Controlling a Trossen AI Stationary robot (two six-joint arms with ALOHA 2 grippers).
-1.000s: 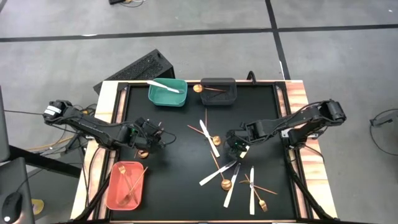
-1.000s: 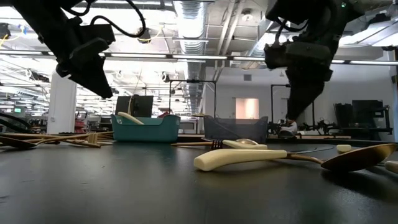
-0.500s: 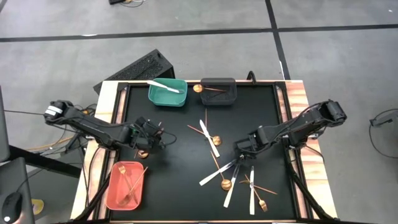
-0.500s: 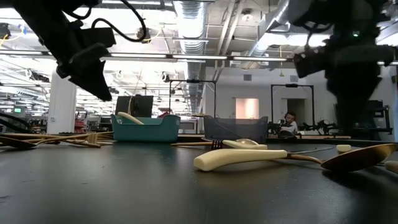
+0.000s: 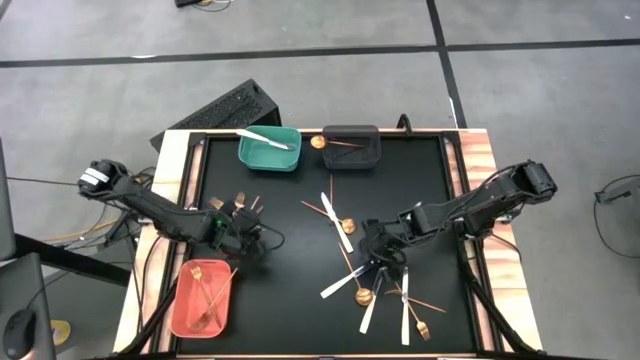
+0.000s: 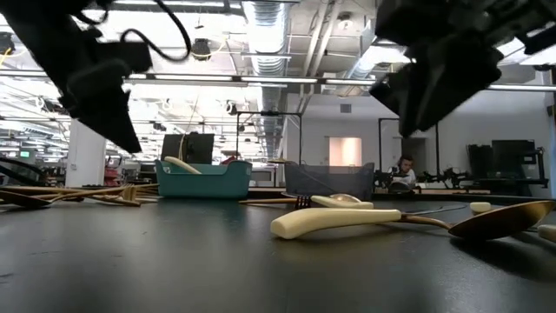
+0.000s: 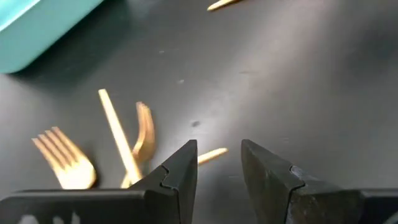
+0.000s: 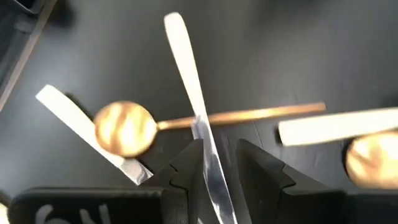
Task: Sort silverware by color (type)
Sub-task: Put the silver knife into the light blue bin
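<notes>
White knife (image 8: 198, 124) now sits between the right gripper (image 8: 214, 163) spread fingers; left gripper (image 7: 219, 163), spread, drifted away from the forks (image 7: 65, 163)

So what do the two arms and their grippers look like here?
Both arms are dark, slim and jointed, with black cables looping along them. The left arm has a white label near its outer end. The left gripper and right gripper each have two dark, blocky, angular fingers.

One camera looks straight down on the whole table (image 5: 300, 190). Another sits level with its top. Two wrist cameras look closely at it.
</notes>
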